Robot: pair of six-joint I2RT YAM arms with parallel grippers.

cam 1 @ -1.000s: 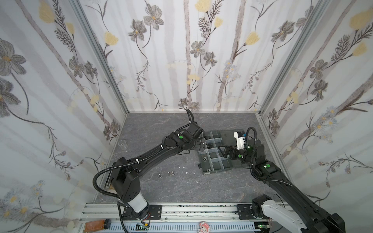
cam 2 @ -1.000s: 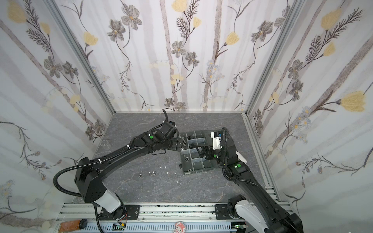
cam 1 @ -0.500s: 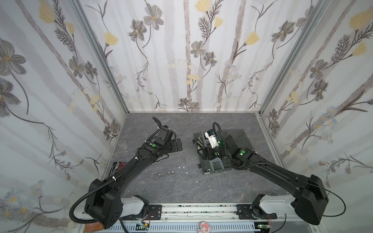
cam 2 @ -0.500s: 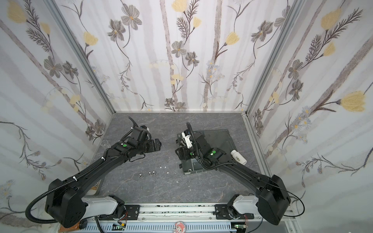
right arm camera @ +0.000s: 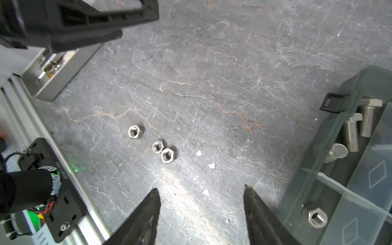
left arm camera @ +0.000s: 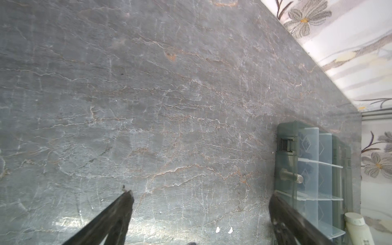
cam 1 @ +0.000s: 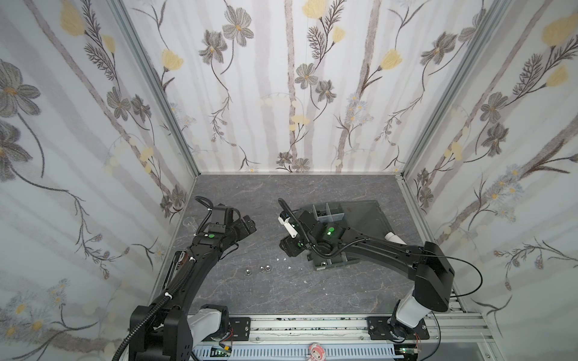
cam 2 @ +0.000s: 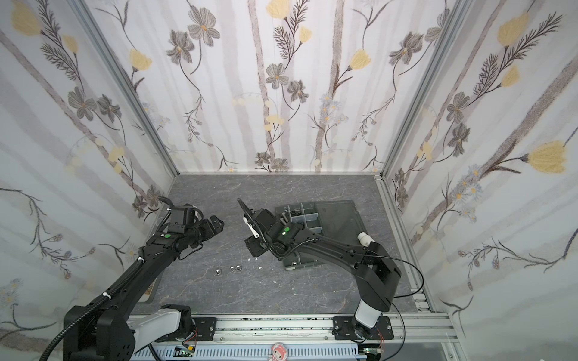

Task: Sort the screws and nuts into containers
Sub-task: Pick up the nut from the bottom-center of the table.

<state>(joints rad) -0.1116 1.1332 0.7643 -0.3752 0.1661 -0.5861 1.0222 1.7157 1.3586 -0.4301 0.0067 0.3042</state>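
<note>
1. The dark grey plastic organizer box (right arm camera: 316, 152) is holding three silver hex-head bolts (right arm camera: 368, 121) in one end compartment, and a silver hex nut (right arm camera: 317, 218) is sitting in the next.
2. Three loose silver hex nuts (right arm camera: 168, 155) are lying on open grey marbled tabletop (right arm camera: 212, 84), well apart from the floral walls (cam 1: 281, 93) and the box.
3. The right gripper (right arm camera: 201, 189) is hovering with its jaws partly apart and empty, the loose nuts lying ahead of them and not between them. The left gripper (left arm camera: 201, 194) is gaping wide and empty.

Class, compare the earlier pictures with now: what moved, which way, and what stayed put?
The left tool drew back from the box toward its own side, open and empty. The right tool swung across the box to the table beside it, nearer the three nuts, holding nothing. Box and nuts stayed put.
</note>
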